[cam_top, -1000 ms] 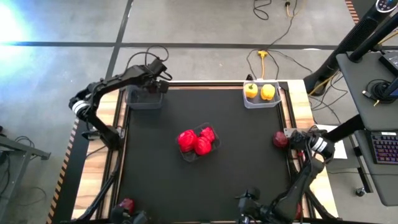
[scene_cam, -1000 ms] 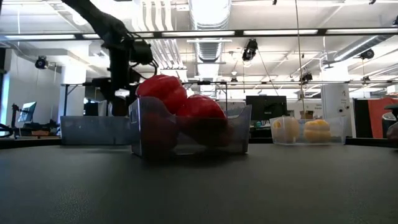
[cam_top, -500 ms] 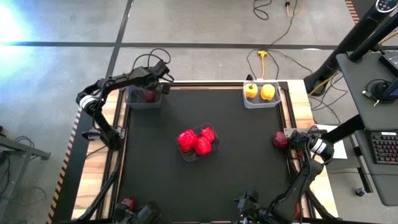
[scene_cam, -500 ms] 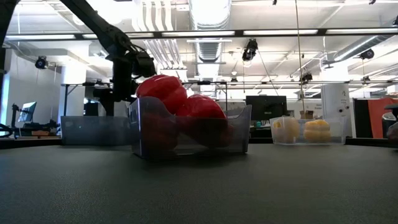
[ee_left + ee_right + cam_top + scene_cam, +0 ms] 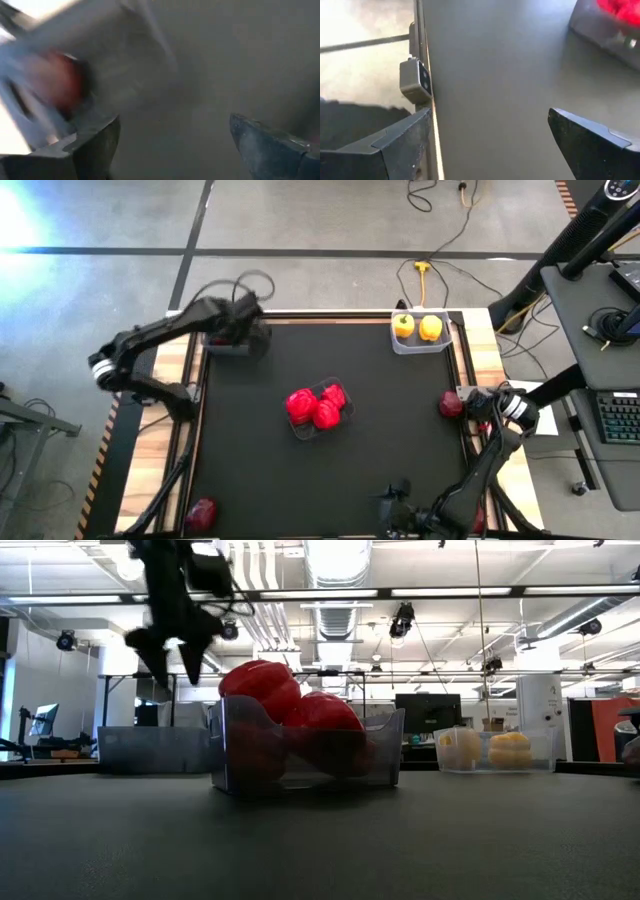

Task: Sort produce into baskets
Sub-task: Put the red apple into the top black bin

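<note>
Left claw (image 5: pixel 243 330) up over the dark basket (image 5: pixel 228 343) at the worktop's (image 5: pixel 400 440) far left corner, fingers spread wide, gripping nothing. Clear basket (image 5: pixel 320 410) mid-worktop, long axis diagonal, piled with red peppers (image 5: pixel 312 408). Yellow peppers (image 5: pixel 417 327) side by side in the far-right basket (image 5: pixel 421 343). Right claw (image 5: pixel 476 406) agape, empty, over bare worktop. No readable writing.
</note>
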Robot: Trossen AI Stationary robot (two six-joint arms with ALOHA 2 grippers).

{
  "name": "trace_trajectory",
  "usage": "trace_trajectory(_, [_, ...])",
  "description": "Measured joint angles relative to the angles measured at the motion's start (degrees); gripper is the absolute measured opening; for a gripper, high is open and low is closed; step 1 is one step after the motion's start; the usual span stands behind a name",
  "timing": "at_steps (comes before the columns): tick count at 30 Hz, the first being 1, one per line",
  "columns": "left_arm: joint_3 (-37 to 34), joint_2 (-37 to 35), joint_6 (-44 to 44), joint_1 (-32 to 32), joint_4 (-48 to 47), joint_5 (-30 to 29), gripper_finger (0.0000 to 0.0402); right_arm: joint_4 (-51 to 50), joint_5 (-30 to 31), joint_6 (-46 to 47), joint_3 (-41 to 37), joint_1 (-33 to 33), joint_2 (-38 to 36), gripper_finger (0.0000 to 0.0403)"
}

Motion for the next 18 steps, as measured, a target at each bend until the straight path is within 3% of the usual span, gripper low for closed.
trace_trajectory(4, [-3.2,-6.9,-10.4,-15.6,-5.3,4.5,0.0355,0.1,0.1,-7.5,0.0,-1.7,-2.1,0.0388])
trace_trajectory(9, [-7.0,-12.2,-31.6,-41.1,-6.4,5.0,0.0355,1.0,0.0,-18.1,0.0,-4.3,-3.7,0.0388])
trace_trajectory(14, [-8.1,-10.7,-56.0,-67.1,-4.9,2.4,0.0355,4.4,0.0,-29.7,0.0,-7.9,-4.4,0.0388])
trace_trajectory(18, [-8.1,-5.0,-78.3,-83.2,-4.8,1.5,0.0355,7.6,0.0,-38.9,0.0,-10.9,-4.5,0.0388])
